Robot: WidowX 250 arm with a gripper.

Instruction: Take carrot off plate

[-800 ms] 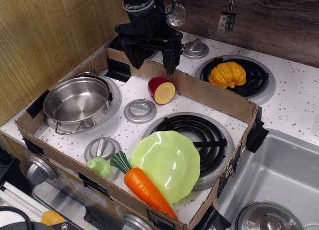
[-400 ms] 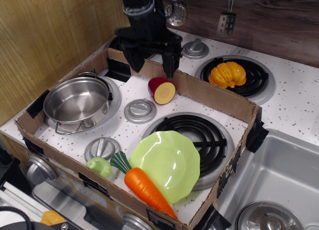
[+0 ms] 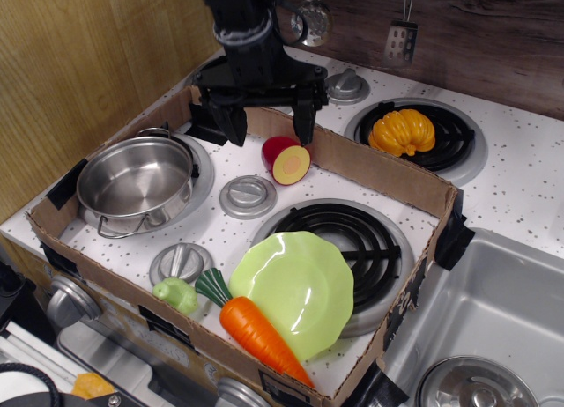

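The orange carrot (image 3: 257,336) with a dark green stem lies across the near-left rim of the lime-green scalloped plate (image 3: 300,284), at the front of the cardboard-walled stove top. My black gripper (image 3: 269,129) hangs open and empty above the back wall of the cardboard box, far behind the plate, with its fingers spread wide. One fingertip is just above a red and yellow cut fruit (image 3: 287,159).
A steel pot (image 3: 135,180) stands on the left burner. A small pale green vegetable (image 3: 176,294) lies beside the carrot's stem. A yellow-orange pumpkin (image 3: 402,131) sits on the back right burner outside the cardboard wall (image 3: 388,173). A sink (image 3: 493,328) is at the right.
My gripper has come down and a little toward the front, over the box's back wall, with its fingers still spread. The carrot and the plate have not moved.
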